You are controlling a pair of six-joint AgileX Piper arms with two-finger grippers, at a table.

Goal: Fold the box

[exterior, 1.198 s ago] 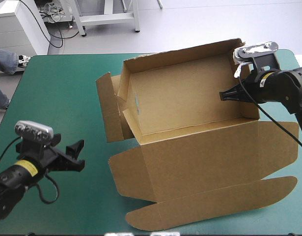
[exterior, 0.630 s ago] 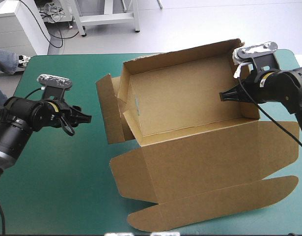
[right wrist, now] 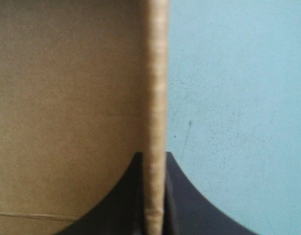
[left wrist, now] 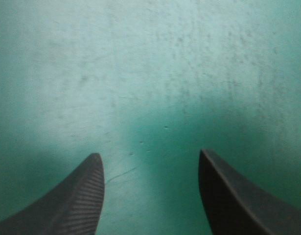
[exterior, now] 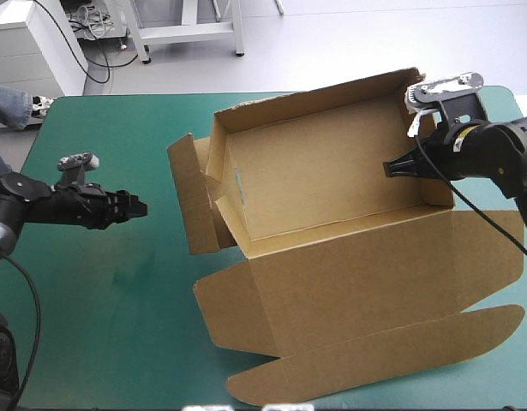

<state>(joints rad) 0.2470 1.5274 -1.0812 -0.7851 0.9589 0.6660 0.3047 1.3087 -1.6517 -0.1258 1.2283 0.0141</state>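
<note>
The brown box point(exterior: 332, 197) stands in the middle of the table as an open tray with raised walls, its lid point(exterior: 366, 291) lying flat toward the near edge. My right gripper point(exterior: 396, 167) is shut on the box's right wall; in the right wrist view the wall's edge point(right wrist: 155, 107) runs up from between the black fingers point(right wrist: 182, 196). My left gripper point(exterior: 136, 206) hovers over bare teal-green cover to the left of the box, apart from the loose left flap point(exterior: 188, 197). Its fingers point(left wrist: 79, 196) stand open with nothing between them.
The teal-green cover point(exterior: 100, 300) lies bare to the left of the box and along the near left. The lid's curved tuck flap point(exterior: 374, 351) reaches close to the near edge. The box's far wall point(exterior: 314, 96) stands near the table's far edge.
My left arm has swung from the near left corner up toward the table's left middle and now points at the box's left flap. The right gripper and box have stayed put.
</note>
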